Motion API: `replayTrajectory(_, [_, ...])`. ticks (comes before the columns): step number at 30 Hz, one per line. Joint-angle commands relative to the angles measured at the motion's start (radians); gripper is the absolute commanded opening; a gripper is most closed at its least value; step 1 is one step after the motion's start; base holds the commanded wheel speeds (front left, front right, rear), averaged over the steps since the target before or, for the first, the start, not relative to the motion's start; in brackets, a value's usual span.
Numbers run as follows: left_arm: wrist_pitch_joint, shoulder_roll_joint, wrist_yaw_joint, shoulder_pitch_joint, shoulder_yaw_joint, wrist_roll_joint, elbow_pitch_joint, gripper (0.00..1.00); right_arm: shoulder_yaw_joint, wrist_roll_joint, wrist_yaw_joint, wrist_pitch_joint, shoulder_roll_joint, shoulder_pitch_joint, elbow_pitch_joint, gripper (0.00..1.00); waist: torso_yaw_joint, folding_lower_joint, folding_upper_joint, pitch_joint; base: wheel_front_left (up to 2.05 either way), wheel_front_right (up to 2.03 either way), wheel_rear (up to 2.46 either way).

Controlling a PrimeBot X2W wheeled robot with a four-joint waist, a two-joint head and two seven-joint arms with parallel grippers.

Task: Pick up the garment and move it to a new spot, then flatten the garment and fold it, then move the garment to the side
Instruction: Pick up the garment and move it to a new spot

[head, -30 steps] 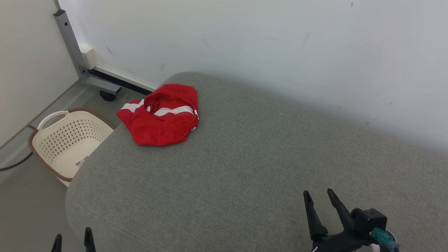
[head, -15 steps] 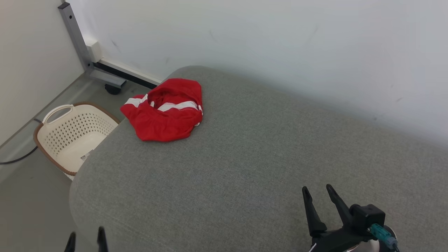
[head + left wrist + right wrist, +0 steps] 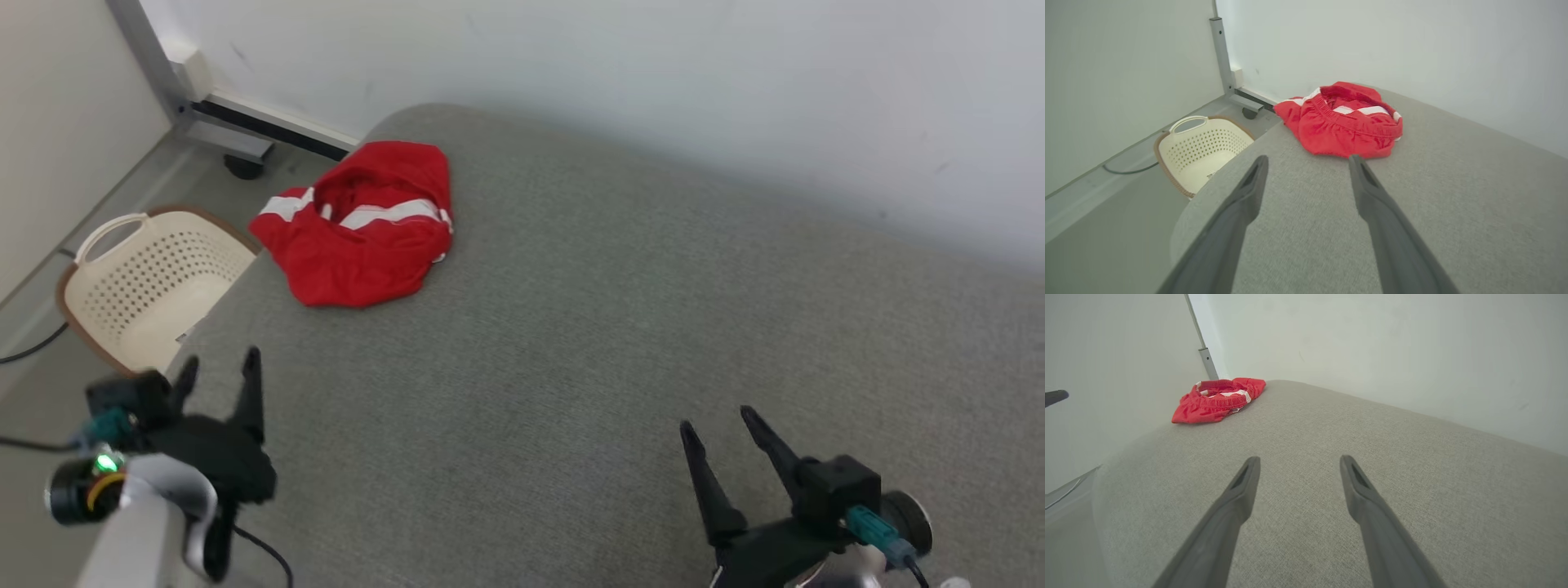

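garment (image 3: 359,229) on cushion (image 3: 571,367) far-left corner; basket (image 3: 147,286) on floor (image 3: 24,400) left of cushion; wall (image 3: 653,82) behind.

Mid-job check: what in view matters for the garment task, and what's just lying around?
For the job:
red garment, crumpled at the surface's far left corner
grey padded surface
left gripper and right gripper, both open, holding nothing

Lying about:
cream basket on the floor
metal frame leg
black cable
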Motion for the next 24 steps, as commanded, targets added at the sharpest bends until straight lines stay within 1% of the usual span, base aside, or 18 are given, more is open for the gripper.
replayTrajectory(1, [0.013, 0.006, 0.002, -0.036, -0.009, -0.015, 0.027, 1.00, 0.001, -0.010, -0.002, 0.016, -0.004, 0.001, -0.030, 1.00, -0.092, -0.0001, -0.0002, 0.088, 0.00, 0.00, 0.00])
replayTrajectory(2, [0.021, 0.017, 0.002, -0.069, -0.017, -0.032, 0.050, 1.00, 0.005, -0.022, -0.002, 0.034, -0.004, 0.002, -0.063, 1.00, -0.117, -0.0001, -0.0002, 0.115, 0.00, 0.00, 0.00])
replayTrajectory(3, [0.021, 0.017, 0.002, -0.069, -0.017, -0.032, 0.050, 1.00, 0.005, -0.022, -0.002, 0.034, -0.004, 0.002, -0.063, 1.00, -0.117, -0.0001, -0.0002, 0.115, 0.00, 0.00, 0.00])
replayTrajectory(4, [0.033, 0.023, 0.002, -0.107, -0.023, -0.045, 0.073, 1.00, 0.004, -0.034, -0.002, 0.051, -0.004, 0.003, -0.095, 1.00, -0.135, -0.0001, -0.0002, 0.140, 0.00, 0.00, 0.00])
replayTrajectory(5, [0.051, 0.036, 0.002, -0.175, -0.032, -0.080, 0.114, 1.00, 0.004, -0.059, -0.002, 0.086, -0.009, 0.007, -0.162, 1.00, -0.168, -0.0001, -0.0002, 0.195, 0.00, 0.00, 0.00])
replayTrajectory(6, [0.059, 0.039, 0.002, -0.205, -0.040, -0.100, 0.131, 1.00, -0.002, -0.066, -0.002, 0.102, -0.017, 0.012, -0.192, 1.00, -0.181, -0.0001, -0.0002, 0.218, 0.00, 0.00, 0.00])
replayTrajectory(12, [0.106, 0.073, 0.002, -0.341, -0.118, -0.159, 0.235, 1.00, -0.031, -0.095, -0.002, 0.170, -0.046, 0.040, -0.345, 1.00, -0.226, -0.0001, -0.0002, 0.332, 0.00, 0.00, 0.00])
replayTrajectory(15, [0.146, 0.103, 0.002, -0.385, -0.169, -0.174, 0.275, 1.00, -0.041, -0.102, -0.002, 0.187, -0.044, 0.065, -0.399, 1.00, -0.236, -0.0001, -0.0002, 0.374, 0.00, 0.00, 0.00])
replayTrajectory(17, [0.164, 0.119, 0.002, -0.416, -0.179, -0.193, 0.306, 1.00, -0.043, -0.105, -0.002, 0.195, -0.043, 0.075, -0.430, 1.00, -0.241, -0.0001, -0.0002, 0.396, 0.00, 0.00, 0.00])
replayTrajectory(19, [0.155, 0.134, 0.002, -0.444, -0.179, -0.203, 0.339, 1.00, -0.045, -0.109, -0.002, 0.199, -0.045, 0.086, -0.447, 1.00, -0.249, -0.0001, -0.0002, 0.411, 0.00, 0.00, 0.00])
replayTrajectory(20, [0.155, 0.134, 0.002, -0.444, -0.179, -0.203, 0.339, 1.00, -0.045, -0.109, -0.002, 0.199, -0.045, 0.086, -0.447, 1.00, -0.249, -0.0001, -0.0002, 0.411, 0.00, 0.00, 0.00])
replayTrajectory(24, [0.160, 0.130, 0.018, -0.472, -0.172, -0.214, 0.411, 1.00, -0.048, -0.112, -0.002, 0.203, -0.046, 0.101, -0.472, 1.00, -0.261, -0.0001, -0.0002, 0.427, 0.00, 0.00, 0.00])
